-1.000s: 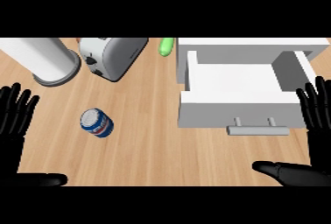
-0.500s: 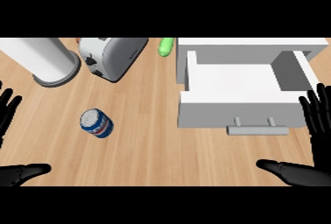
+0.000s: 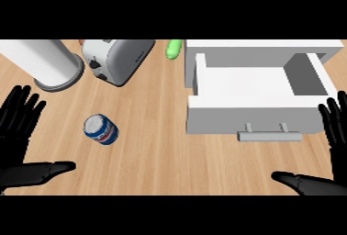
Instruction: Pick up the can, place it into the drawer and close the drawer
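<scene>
A blue and white can (image 3: 101,130) stands upright on the wooden counter, left of centre. The white drawer (image 3: 254,120) stands pulled open at the right, its inside bare, with a grey handle (image 3: 269,135) on its front. My left hand (image 3: 20,121) is open at the left edge, fingers up, a short way left of the can and not touching it. My right hand (image 3: 336,126) is open at the right edge, beside the drawer's front corner. Both thumbs show low in the view.
A white paper towel roll (image 3: 42,62) stands at the back left. A silver toaster (image 3: 115,58) sits beside it. A green item (image 3: 174,48) lies just left of the drawer unit (image 3: 261,47). Bare wood stretches between the can and the drawer.
My left hand has come back into view at the left edge, closer to the can. My right hand has shifted slightly toward the right edge. The can and drawer have not moved.
</scene>
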Controlling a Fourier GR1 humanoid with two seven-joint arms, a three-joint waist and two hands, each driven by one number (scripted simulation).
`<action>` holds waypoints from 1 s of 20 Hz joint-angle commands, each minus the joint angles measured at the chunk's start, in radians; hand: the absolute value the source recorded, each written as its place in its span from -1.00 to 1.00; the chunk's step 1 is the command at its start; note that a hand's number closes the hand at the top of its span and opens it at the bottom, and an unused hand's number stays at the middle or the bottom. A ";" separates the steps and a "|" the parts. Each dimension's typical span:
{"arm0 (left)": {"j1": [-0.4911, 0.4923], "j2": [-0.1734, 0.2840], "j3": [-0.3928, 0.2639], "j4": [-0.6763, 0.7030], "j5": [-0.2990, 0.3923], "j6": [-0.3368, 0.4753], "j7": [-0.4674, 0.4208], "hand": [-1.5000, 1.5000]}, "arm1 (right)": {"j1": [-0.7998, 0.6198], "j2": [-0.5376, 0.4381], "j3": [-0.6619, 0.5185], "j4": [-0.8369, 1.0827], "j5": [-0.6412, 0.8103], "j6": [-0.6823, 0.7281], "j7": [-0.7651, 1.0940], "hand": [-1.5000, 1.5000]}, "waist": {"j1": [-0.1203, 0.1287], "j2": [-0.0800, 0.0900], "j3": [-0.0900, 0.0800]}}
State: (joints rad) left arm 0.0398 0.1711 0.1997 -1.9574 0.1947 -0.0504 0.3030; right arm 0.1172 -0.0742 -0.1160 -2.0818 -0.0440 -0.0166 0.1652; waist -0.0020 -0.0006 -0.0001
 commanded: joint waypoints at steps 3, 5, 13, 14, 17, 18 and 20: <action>-0.030 -0.069 -0.067 0.144 -0.104 0.029 -0.096 -1.00 | -0.028 -0.016 -0.019 0.006 -0.007 0.015 0.024 -1.00 | 0.000 0.001 0.000; 0.033 -0.100 -0.124 0.060 -0.170 0.067 -0.054 -1.00 | 0.030 0.004 -0.032 -0.018 -0.016 0.021 -0.026 -1.00 | 0.000 0.000 0.000; 0.024 -0.104 -0.071 0.340 -0.198 0.042 -0.296 -1.00 | 0.125 -0.021 -0.106 -0.010 -0.108 0.126 -0.103 -1.00 | -0.004 0.000 0.000; 0.020 -0.102 -0.072 0.389 -0.199 0.030 -0.327 -1.00 | -0.019 -0.041 -0.084 -0.079 -0.060 0.034 0.087 -1.00 | 0.000 0.001 0.000; 0.018 -0.130 -0.078 0.409 -0.233 0.087 -0.354 -1.00 | 0.041 -0.040 -0.128 -0.057 -0.105 0.092 0.015 -1.00 | -0.001 0.000 0.000; 0.019 -0.128 -0.060 0.468 -0.227 0.080 -0.406 -1.00 | 0.000 -0.028 -0.062 -0.160 -0.034 0.019 0.139 -1.00 | 0.000 0.001 -0.001; 0.012 -0.122 -0.045 0.496 -0.217 0.082 -0.427 -1.00 | 0.058 0.007 -0.075 -0.093 -0.044 0.061 0.019 -1.00 | 0.000 0.000 0.000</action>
State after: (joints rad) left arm 0.0591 0.0571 0.1375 -1.5462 -0.0134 0.0130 -0.0512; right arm 0.1656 -0.0851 -0.1933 -2.1699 -0.0987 0.0423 0.1924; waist -0.0028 -0.0003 -0.0003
